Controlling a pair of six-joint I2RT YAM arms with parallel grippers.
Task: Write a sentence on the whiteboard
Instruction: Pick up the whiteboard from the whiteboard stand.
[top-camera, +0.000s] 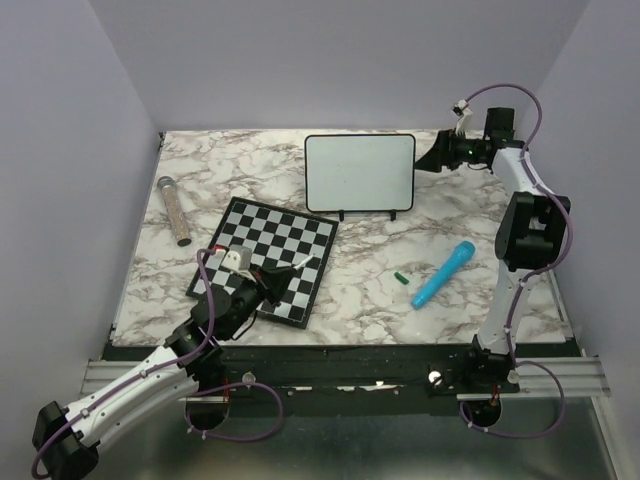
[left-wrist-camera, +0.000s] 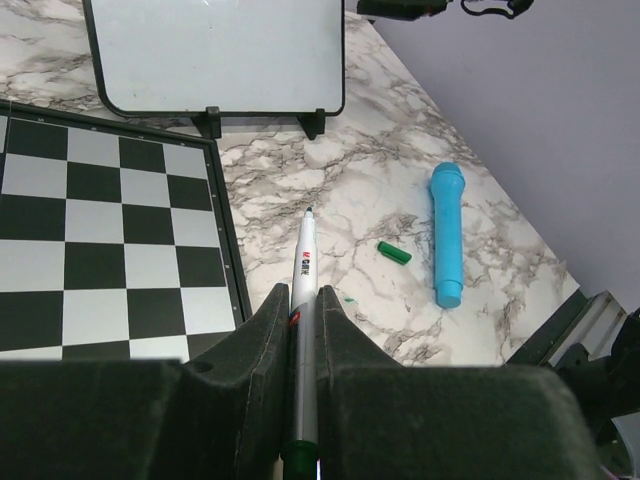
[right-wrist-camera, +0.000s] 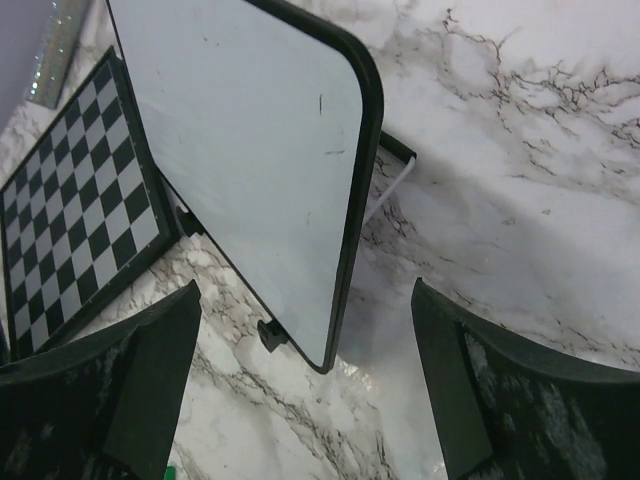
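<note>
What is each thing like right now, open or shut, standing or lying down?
whiteboard: standing up, blank
marker: uncapped, gripped
green cap: off the marker, lying loose
left gripper: shut on the marker
right gripper: open, holding nothing
chessboard: lying flat, no pieces
blue microphone: lying down
glitter tube: lying down

Open marble table (top-camera: 370, 250) before whiteboard (top-camera: 359, 172), chessboard (top-camera: 270, 257) left, blue microphone (top-camera: 443, 274) and green cap (top-camera: 401, 277) right

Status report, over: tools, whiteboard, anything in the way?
Left tool shut on marker. Right tool open by whiteboard edge. Whiteboard upright, no sentence yet. Chessboard lies before it.
</note>
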